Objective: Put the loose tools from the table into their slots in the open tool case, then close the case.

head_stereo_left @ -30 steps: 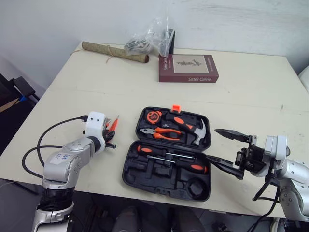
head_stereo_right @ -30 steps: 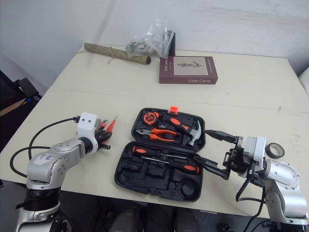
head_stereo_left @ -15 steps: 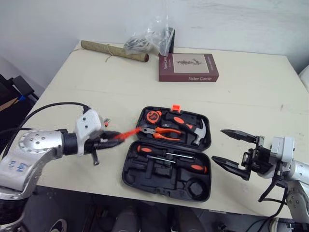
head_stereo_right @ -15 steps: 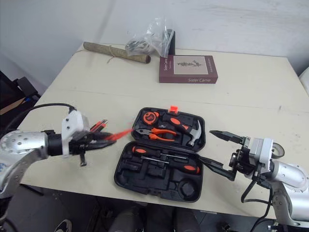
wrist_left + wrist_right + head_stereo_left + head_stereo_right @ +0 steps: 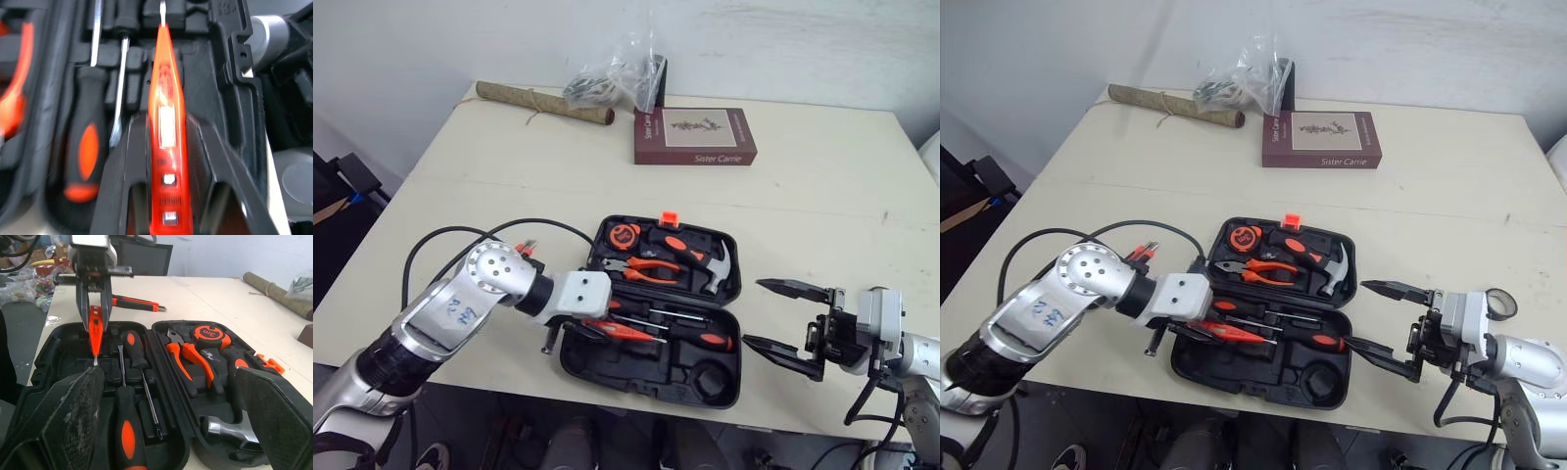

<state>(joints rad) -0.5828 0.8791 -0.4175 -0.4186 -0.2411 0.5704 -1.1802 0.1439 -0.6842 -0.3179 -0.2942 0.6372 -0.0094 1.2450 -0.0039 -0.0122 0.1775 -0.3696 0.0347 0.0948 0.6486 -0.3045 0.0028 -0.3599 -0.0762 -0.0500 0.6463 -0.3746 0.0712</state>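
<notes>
**Tester pen over the tray, not yet seated**

Our left gripper (image 5: 605, 327) is clamped on the orange tester screwdriver (image 5: 166, 122), the two black fingers pinching its body at the handle end. It hangs over the lower half of the open tool case (image 5: 641, 380), tip pointing along the tray, just beside the two screwdrivers (image 5: 677, 335) already lying in their slots. We cannot tell whether the tip touches the moulding. The upper half holds the tape measure (image 5: 625, 235), pliers (image 5: 641, 269) and hammer (image 5: 710, 264).

Our right gripper (image 5: 787, 318) waits just beside the case's right edge, fingers spread wide and holding nothing.

We judge this to be the placing step for the tester. Next we should line its shaft up with the empty recess next to the seated screwdrivers, lower it flat, press it home and let go. One more loose red-and-black tool (image 5: 137, 303) lies on the table to the left of the case, so closing the lid comes later.
</notes>
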